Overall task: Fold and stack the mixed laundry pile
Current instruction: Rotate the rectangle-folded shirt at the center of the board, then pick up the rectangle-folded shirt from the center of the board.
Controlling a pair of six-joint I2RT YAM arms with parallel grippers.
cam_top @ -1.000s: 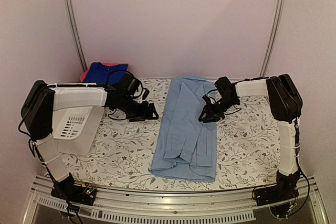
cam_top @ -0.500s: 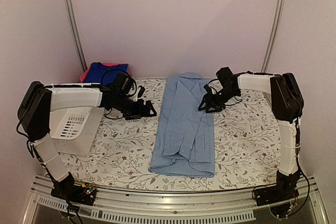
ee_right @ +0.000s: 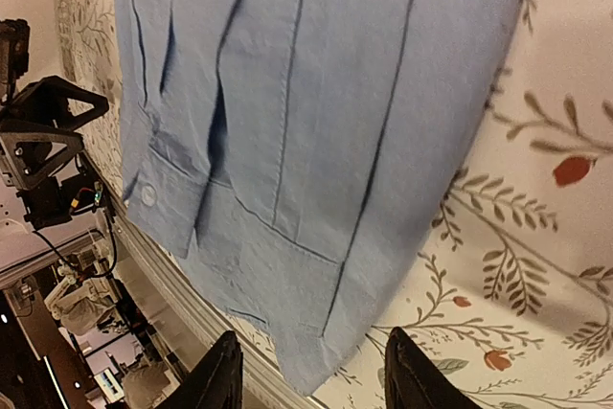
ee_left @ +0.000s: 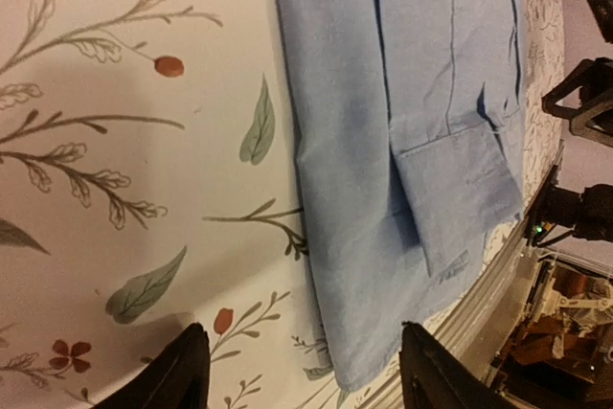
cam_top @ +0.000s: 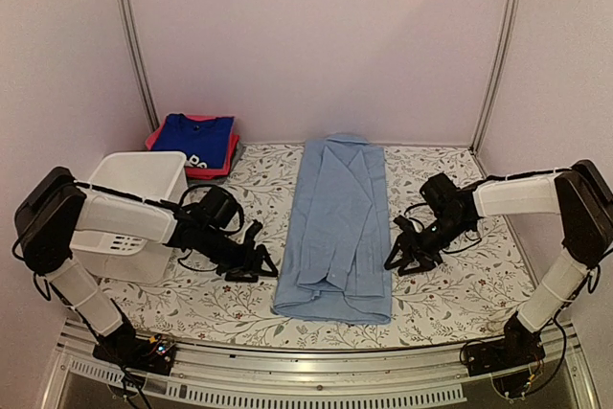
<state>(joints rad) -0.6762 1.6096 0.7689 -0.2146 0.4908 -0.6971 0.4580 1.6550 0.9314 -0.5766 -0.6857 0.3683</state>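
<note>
I'm hovering my left gripper (cam_top: 259, 262) and right gripper (cam_top: 398, 260), both spread wide and empty, either side of the shirt (cam_top: 335, 217) lying folded lengthwise; pinching only one layer could be undoing those folds.

I see shirt (cam_top: 335, 227) lying lengthwise down middle of table (cam_top: 469, 289), collar at far end, hem near front edge. Left gripper (cam_top: 255, 263) hangs low just left of shirt's near half. Right gripper (cam_top: 400, 258) is just right of it. Neither touches shirt. Basket (cam_top: 134, 179) stands at table's left edge, left arm crossing before it. Folded stack (cam_top: 196, 141) lies in far-left corner, behind basket, well apart from shirt.
</note>
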